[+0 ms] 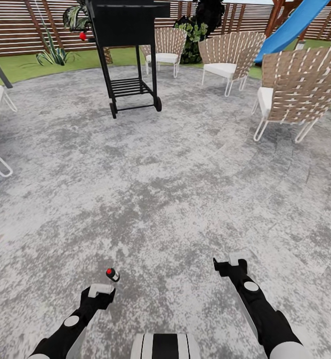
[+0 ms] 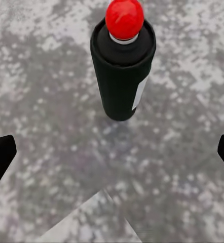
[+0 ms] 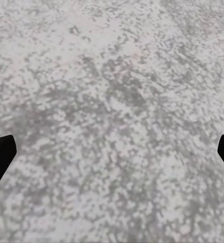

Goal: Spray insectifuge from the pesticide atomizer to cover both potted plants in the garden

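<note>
**Spotter:** Where's the bottle?

**Me:** The pesticide atomizer [image 2: 123, 66] stands on the grey patio [image 1: 175, 189], just ahead of my left gripper [image 1: 101, 290] and apart from it. Fingers [image 2: 1, 157] spread wide, holding nothing. My right gripper [image 1: 229, 263] is spread too, over bare paving.

**Spotter:** How will it handle?

**Me:** I judge it light, rigid and smooth, so easy to tip. I'd pinch the dark cylindrical body mid-height, below the red cap.

**Spotter:** Orientation?

**Me:** Upright, long axis vertical, cap up. Which way the nozzle faces, I can't tell.
</note>
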### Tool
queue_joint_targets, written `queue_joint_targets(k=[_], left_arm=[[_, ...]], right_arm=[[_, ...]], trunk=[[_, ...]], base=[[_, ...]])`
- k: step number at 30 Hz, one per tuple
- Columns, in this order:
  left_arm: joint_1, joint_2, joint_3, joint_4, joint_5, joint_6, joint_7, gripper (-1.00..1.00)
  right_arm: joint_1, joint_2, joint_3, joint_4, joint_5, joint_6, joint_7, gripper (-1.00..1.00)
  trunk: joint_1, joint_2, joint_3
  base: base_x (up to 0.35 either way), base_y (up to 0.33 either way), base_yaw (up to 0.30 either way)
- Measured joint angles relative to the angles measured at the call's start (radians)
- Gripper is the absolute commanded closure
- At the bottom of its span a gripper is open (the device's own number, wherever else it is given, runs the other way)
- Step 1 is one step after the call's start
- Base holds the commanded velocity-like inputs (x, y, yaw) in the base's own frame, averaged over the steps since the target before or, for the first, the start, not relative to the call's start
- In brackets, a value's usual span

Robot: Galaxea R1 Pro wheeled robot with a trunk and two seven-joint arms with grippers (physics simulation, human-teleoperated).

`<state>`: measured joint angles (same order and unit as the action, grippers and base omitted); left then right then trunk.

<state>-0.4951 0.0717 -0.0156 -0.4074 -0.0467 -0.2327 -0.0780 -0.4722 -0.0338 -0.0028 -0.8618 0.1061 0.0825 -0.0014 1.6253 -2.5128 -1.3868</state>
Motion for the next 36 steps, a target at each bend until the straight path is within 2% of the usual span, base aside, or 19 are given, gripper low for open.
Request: queue_joint_targets(k=[19, 27, 36], left_arm=[[0.0, -0.001, -0.001, 0.0, 0.0, 0.0, 0.0, -1.0], [0.0, 0.0, -0.001, 0.0, -0.001, 0.0, 0.0, -1.0], [0.012, 0.001, 0.001, 0.0, -0.001, -0.004, 0.001, -1.0]], right_arm=[[0.0, 0.0, 0.0, 0.0, 0.0, 0.0, 0.0, -1.0], [0.0, 0.0, 0.0, 0.001, 0.0, 0.0, 0.0, -1.0], [0.0, 0.0, 0.0, 0.001, 0.0, 0.0, 0.0, -1.0]], trunk=[[0.0, 0.0, 0.0], [0.0, 0.0, 0.0], [0.004, -0.002, -0.042]], base=[[0.105, -0.023, 0.0], [0.013, -0.009, 0.0], [0.0, 0.0, 0.0]])
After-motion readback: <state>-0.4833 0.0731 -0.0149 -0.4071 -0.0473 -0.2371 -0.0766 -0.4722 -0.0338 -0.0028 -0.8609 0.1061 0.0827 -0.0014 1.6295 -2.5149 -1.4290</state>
